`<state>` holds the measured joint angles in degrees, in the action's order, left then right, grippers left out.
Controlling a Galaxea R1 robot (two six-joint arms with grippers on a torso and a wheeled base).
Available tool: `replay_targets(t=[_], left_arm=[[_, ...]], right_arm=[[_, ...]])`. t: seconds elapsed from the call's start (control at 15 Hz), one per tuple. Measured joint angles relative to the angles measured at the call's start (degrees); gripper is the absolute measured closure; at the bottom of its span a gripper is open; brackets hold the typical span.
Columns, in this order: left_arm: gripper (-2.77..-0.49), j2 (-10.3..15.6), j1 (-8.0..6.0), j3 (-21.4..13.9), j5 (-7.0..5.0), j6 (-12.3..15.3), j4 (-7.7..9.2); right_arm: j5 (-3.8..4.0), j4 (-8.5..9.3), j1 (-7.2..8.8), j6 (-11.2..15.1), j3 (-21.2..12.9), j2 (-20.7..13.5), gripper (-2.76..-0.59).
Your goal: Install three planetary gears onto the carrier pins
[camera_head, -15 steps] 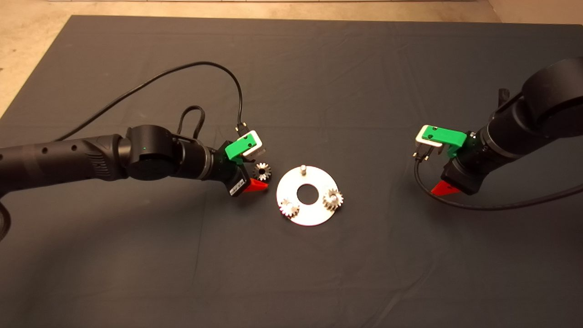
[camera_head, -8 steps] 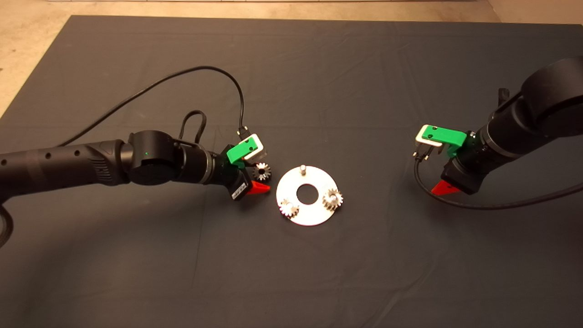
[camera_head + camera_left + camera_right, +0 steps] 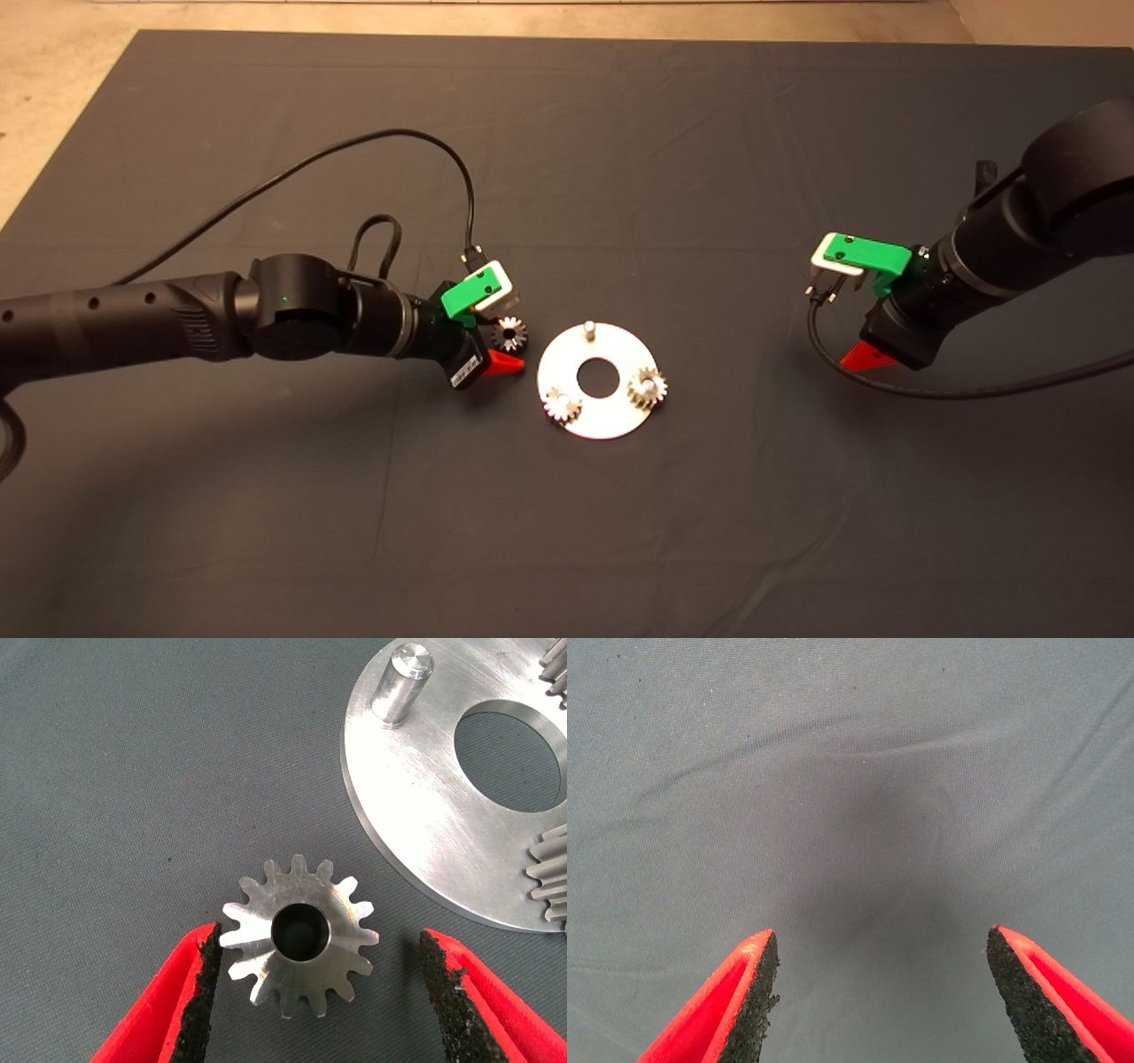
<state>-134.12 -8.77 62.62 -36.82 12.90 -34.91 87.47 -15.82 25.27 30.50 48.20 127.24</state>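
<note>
With two gears seated on the disc [image 3: 602,416], the left gripper [image 3: 314,992] straddles the third gear [image 3: 299,935] beside it, fingers wide; next, closing squarely and carrying it to the free pin [image 3: 400,682]. The right gripper [image 3: 881,992] waits wide, well apart.

Two black arms [image 3: 133,323] trail black cables; black grippers carry red fingers [image 3: 168,1005] with black pads

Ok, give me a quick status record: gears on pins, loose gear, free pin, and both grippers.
gears seated: two, lower-left gear and lower-right gear, each on a pin of the carrier disc
free pin: one bare pin at the disc's far edge
loose gear: third gear flat on the mat, left of the disc, apart from it
left gripper: open, fingers straddling the third gear, one pad touching or nearly touching its teeth
right gripper: open, empty, over bare mat right of the disc
</note>
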Motion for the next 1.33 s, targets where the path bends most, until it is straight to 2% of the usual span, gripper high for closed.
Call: replay_targets(t=[0.13, 0.27, 0.53, 0.67, 0.87, 1.0, 1.33], left_arm=[[-1.51, 0.0, 0.00, 0.0, 0.00, -0.1, 0.00], [-1.37, 0.0, 0.00, 0.0, -0.01, -0.1, 0.00], [-1.37, -0.2, 0.34, 0.0, 0.49, -0.1, -0.02], [-1.22, -0.1, 0.34, 0.0, 0.49, -0.1, 0.00], [-1.21, -0.2, 0.50, 0.0, 0.60, -0.1, -0.01], [-1.09, -0.2, 0.53, 0.0, 0.62, -0.2, -0.01], [-1.03, -0.2, 0.65, 0.1, 0.79, -0.7, 0.00]], right_arm=[[-0.04, 0.00, 0.00, 0.0, 0.0, 0.1, -1.74], [-0.01, 0.00, -0.02, 0.0, 0.0, 0.1, -1.74], [-0.01, 0.00, 0.00, 0.0, 0.0, 0.3, -1.74], [-0.01, 0.00, -0.02, 0.0, 0.0, 0.4, -1.74], [-0.01, 0.00, 0.00, 0.0, 0.0, 0.7, -1.74], [-0.01, 0.00, 0.00, 0.0, 0.0, 0.7, -1.74], [-0.01, 0.00, 0.00, 0.0, 0.0, 0.7, -1.74]])
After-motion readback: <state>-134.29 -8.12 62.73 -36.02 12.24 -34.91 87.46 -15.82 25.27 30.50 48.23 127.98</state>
